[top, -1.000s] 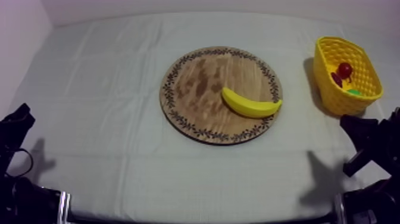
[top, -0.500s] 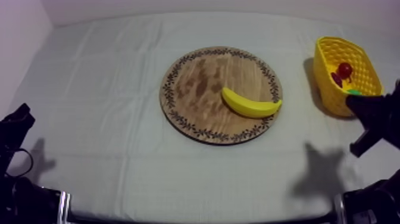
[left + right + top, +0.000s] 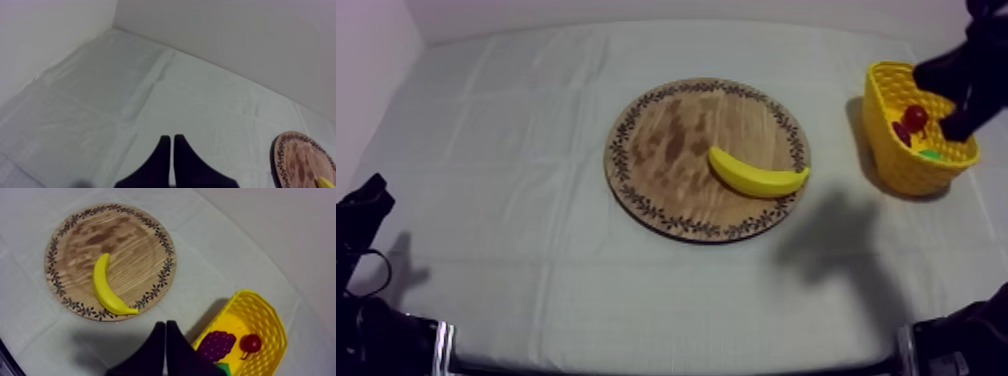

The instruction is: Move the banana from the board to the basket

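Nearest us, our left end effector (image 3: 171,138) rests low at its own side, fingers clenched on nothing and well apart from the work, so we expect no trouble from it. Beyond it, on the grey-white cloth-covered tabletop (image 3: 536,250), sits the round wooden board with a patterned rim (image 3: 666,150). The curved yellow toy banana (image 3: 756,178) lies flat on it, close to the rim on the basket side. Farther off stands the yellow lattice basket (image 3: 901,165), already holding a small red fruit (image 3: 915,117), a bunch of dark purple grapes (image 3: 217,344) and a green piece (image 3: 932,155) we cannot identify. Our right end effector (image 3: 165,324) hangs above that basket, fingers pressed together and empty. The pick is not yet begun. If the fingers come down closed, they would shove the banana across the board or off it. A grip near one tip would likely let the smooth, bent fruit swing or slip. The basket also looks light and part full, so a long banana lowered carelessly could lodge on its rim or tip it.
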Action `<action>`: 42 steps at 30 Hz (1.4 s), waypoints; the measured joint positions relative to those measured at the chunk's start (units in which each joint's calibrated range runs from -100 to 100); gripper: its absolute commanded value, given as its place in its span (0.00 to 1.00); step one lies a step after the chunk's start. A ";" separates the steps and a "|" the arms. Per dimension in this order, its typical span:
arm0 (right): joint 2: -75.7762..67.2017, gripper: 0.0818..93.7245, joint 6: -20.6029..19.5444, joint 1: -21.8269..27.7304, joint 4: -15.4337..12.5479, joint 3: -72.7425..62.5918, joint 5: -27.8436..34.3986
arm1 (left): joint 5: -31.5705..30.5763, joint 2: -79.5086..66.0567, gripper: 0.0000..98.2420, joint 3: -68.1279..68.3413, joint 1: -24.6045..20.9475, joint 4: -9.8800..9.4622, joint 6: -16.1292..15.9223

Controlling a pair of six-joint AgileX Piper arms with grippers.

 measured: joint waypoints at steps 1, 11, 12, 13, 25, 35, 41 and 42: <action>2.05 0.00 0.99 -0.48 0.20 -2.69 2.08 | 0.00 0.00 0.00 0.00 0.00 0.00 0.00; 17.65 0.00 8.24 -5.34 3.26 -21.10 14.16 | 0.00 0.00 0.00 0.00 0.00 0.00 0.00; 18.70 0.00 9.41 -5.80 3.52 -22.62 15.64 | 0.00 0.00 0.00 0.00 0.00 0.00 0.00; 20.04 0.00 10.59 -6.31 3.66 -24.19 17.08 | 0.00 0.00 0.00 0.00 0.00 0.00 0.00; 31.50 0.01 20.93 -7.00 5.14 -40.10 30.75 | 0.00 0.00 0.00 0.00 0.00 0.00 0.00; 34.59 0.08 15.04 -8.78 7.40 -42.85 31.58 | 0.01 0.00 0.00 0.00 0.00 0.00 0.00; 35.09 0.37 11.03 -10.12 8.22 -41.14 31.63 | 0.01 0.00 0.00 0.00 0.00 0.00 0.00; 35.23 0.43 10.47 -10.32 8.37 -40.82 31.63 | 0.01 0.00 0.00 0.00 0.00 0.00 0.00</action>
